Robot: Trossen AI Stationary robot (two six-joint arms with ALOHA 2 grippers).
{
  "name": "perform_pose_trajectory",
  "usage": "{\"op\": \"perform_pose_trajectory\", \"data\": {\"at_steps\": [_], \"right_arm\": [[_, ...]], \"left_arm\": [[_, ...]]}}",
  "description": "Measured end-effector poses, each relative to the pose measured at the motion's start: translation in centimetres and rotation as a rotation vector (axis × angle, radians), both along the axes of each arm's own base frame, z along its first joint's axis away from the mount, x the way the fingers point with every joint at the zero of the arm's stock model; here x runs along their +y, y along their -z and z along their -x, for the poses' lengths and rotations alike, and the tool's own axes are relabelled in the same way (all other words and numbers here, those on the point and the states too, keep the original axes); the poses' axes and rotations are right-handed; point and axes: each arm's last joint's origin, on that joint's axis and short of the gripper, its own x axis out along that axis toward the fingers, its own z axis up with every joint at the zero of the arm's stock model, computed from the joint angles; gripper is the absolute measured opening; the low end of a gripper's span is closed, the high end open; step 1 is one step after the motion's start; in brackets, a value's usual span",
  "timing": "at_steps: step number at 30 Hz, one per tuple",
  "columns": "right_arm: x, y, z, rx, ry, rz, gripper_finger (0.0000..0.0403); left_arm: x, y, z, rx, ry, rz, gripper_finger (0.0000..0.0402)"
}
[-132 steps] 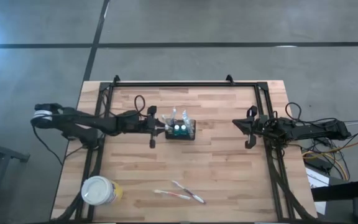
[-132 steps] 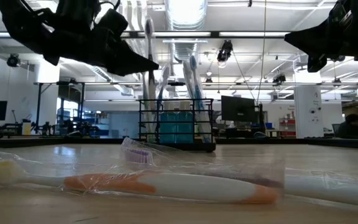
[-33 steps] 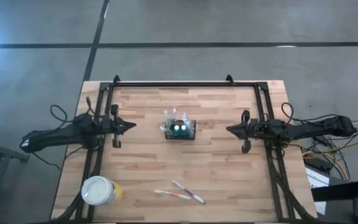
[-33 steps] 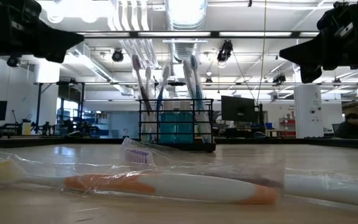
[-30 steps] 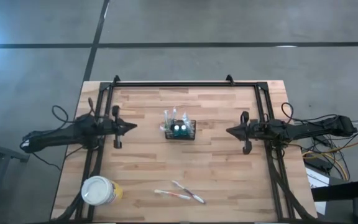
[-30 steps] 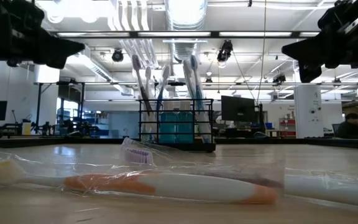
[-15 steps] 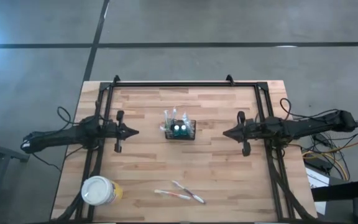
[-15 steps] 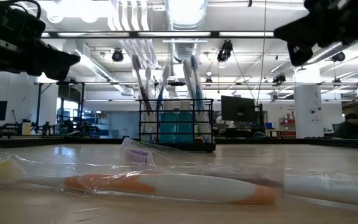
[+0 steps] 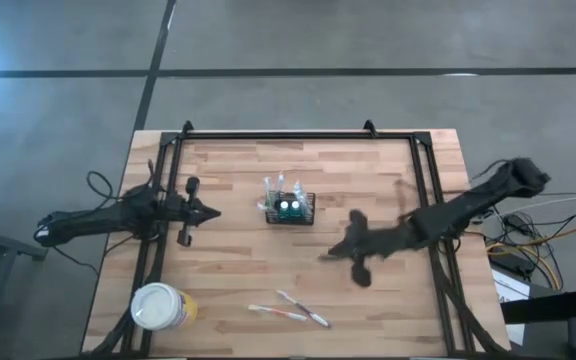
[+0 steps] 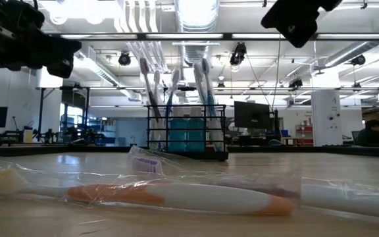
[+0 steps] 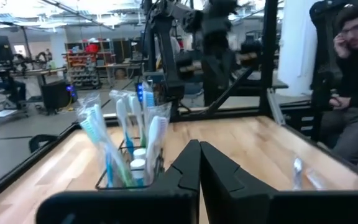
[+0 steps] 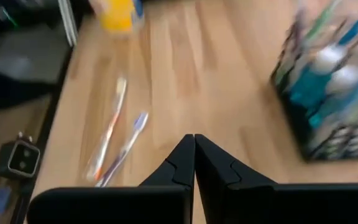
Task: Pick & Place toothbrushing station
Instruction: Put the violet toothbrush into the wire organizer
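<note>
- Right gripper (image 9: 334,252) hangs over the middle of the table (image 9: 368,290), fingers pressed together with no gap and nothing between them in its wrist view; it sits between the caddy and the loose toothbrushes, so I judge it is heading for one of the two, and with the jaws closed it cannot yet take either
- Left gripper (image 9: 211,212) waits at the table's left side, pointing at the caddy; its fingers also meet tip to tip and carry nothing
- Toothbrushing station (image 9: 288,207), the black wire caddy, stands upright a little back of the table's centre, apart from both grippers, with brushes and teal bottles standing inside
- Two wrapped toothbrushes (image 9: 290,310) lie flat near the front edge, well clear of the caddy
- Yellow cup (image 9: 159,306) with a white lid stands at the front left corner, out of the way
- Bare wood on every side of the caddy leaves room to come in from left or right; the black frame rails along the table edges bound the reach
</note>
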Motion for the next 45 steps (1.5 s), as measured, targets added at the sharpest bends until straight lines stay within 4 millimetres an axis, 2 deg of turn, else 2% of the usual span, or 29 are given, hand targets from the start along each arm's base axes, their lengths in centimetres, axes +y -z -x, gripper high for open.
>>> {"op": "perform_pose_trajectory", "data": {"at_steps": [4,8,13,17,20,28,33,39,45], "right_arm": [[3.2,0.4,-3.3,0.181,0.058,-0.009,0.0008],[5.5,1.1,-6.3,0.374,0.145,-0.042,0.0008],[8.6,2.4,-9.5,0.565,0.106,-0.092,0.0008],[10.3,3.5,-11.6,0.649,0.086,-0.114,0.0013],[11.0,3.8,-12.6,0.695,0.073,-0.109,0.0035],[12.7,4.7,-13.6,0.743,0.045,-0.110,0.0134],[13.2,5.7,-13.0,0.775,0.091,-0.128,0.0186],[14.0,7.7,-11.8,0.802,0.104,-0.121,0.0208],[14.2,9.0,-11.9,0.758,0.084,-0.145,0.0210]], "left_arm": [[0.0,-0.3,0.0,-0.005,0.015,0.027,0.0006],[-0.1,-0.3,0.0,-0.003,0.025,0.049,0.0016],[-0.1,-0.3,0.0,0.000,0.025,0.069,0.0019],[-0.1,-0.1,0.0,0.009,0.026,0.077,0.0015],[-0.1,-0.1,0.0,0.012,0.027,0.078,0.0013],[-0.1,-0.1,0.0,0.013,0.027,0.078,0.0012],[-0.1,-0.1,0.0,0.015,0.028,0.085,0.0012],[-0.1,0.0,0.0,0.016,0.031,0.097,0.0010],[-0.1,0.0,0.0,0.017,0.032,0.096,0.0010]]}}
